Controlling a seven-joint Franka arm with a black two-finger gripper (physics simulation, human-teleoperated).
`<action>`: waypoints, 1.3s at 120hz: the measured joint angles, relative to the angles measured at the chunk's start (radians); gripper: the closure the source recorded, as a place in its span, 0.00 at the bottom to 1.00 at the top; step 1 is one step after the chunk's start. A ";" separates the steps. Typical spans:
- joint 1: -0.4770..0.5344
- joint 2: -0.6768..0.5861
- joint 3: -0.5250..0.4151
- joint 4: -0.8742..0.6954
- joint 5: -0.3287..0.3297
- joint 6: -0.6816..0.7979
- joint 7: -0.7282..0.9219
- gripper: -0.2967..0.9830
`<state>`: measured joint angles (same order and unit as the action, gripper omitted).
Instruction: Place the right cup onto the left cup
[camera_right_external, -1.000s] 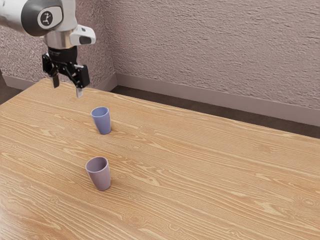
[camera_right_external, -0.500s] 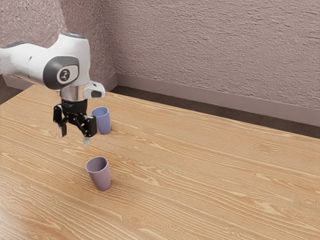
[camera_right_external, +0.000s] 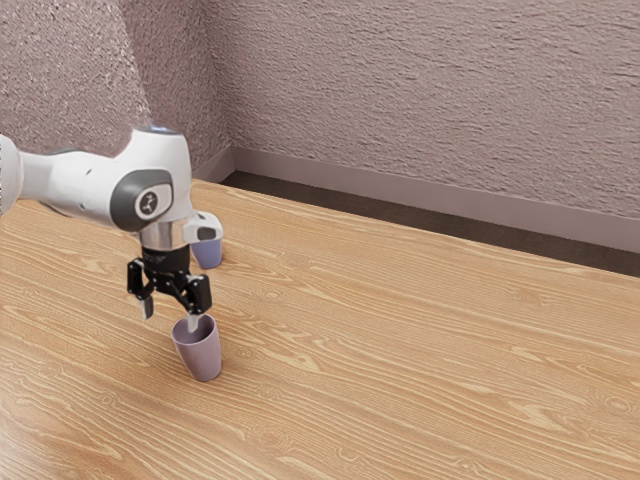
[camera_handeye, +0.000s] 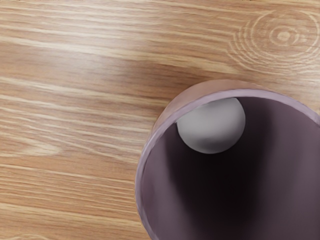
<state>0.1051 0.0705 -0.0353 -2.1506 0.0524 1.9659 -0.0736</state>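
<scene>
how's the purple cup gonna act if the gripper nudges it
The purple cup looks stiff, so it probably won't give much. It narrows toward its base, so a push near the rim could tip it. Its wall seems smooth, so it may slip a little in the gripper.

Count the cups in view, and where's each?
2. The mauve cup stands on the table, just below the open gripper. The blue cup stands farther back, partly hidden by the arm. The arm could hide another.
</scene>
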 joint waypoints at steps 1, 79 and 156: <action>-0.001 0.003 0.000 0.000 0.000 0.002 0.000 0.23; 0.029 0.101 0.002 -0.002 -0.003 0.125 -0.009 0.34; -0.015 0.059 0.001 0.004 0.002 0.127 -0.027 0.83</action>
<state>0.0905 0.1297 -0.0344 -2.1471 0.0548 2.0931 -0.1007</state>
